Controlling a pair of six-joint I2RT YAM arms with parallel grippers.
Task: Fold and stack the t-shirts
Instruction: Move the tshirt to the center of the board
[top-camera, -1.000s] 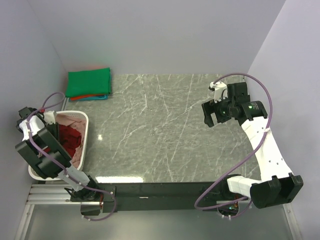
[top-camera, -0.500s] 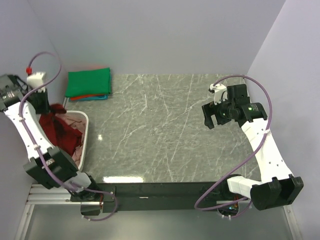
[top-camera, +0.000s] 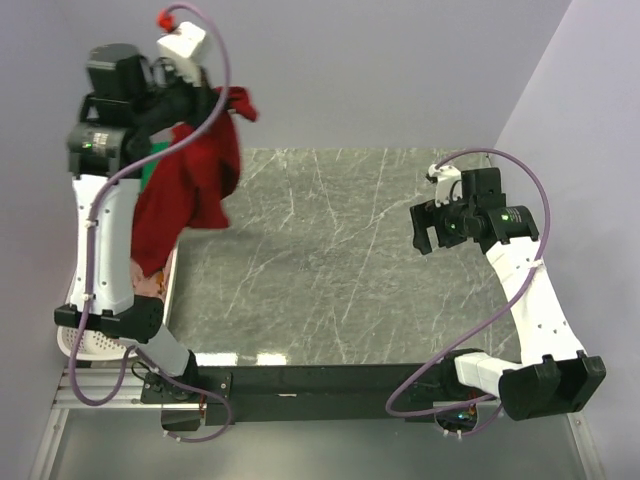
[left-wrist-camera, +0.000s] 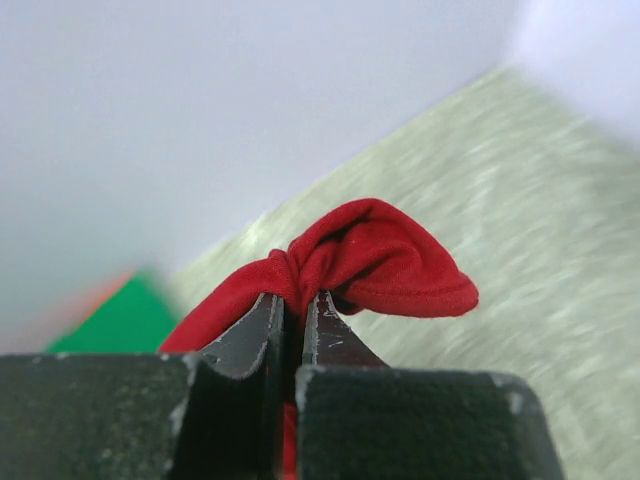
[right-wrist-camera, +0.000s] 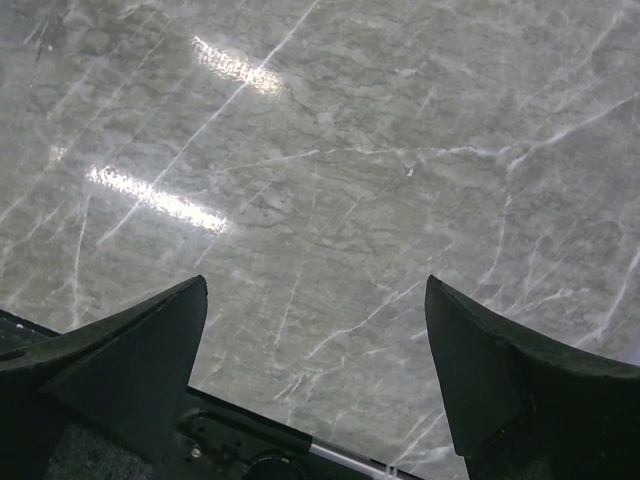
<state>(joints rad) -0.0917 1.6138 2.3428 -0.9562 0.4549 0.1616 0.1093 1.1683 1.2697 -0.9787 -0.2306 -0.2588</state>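
Your left claw (left-wrist-camera: 293, 300), clamped tight on a bunched edge of the dark red soft cloth t-shirt (top-camera: 190, 185), hangs it long-axis-down over the counter (top-camera: 330, 260) at its far-left corner; right claw (top-camera: 425, 228), wide open and empty, waits well apart by the right edge.

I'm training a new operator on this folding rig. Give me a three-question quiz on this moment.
1. True or false: the left gripper is shut on the dark red t-shirt.
2. The right gripper is: A) open over the bare table; B) holding a shirt; C) inside a basket.
3. Left wrist view: what colour is the blurred cloth beyond the lifted shirt?
Key: 1 true; 2 A; 3 green.
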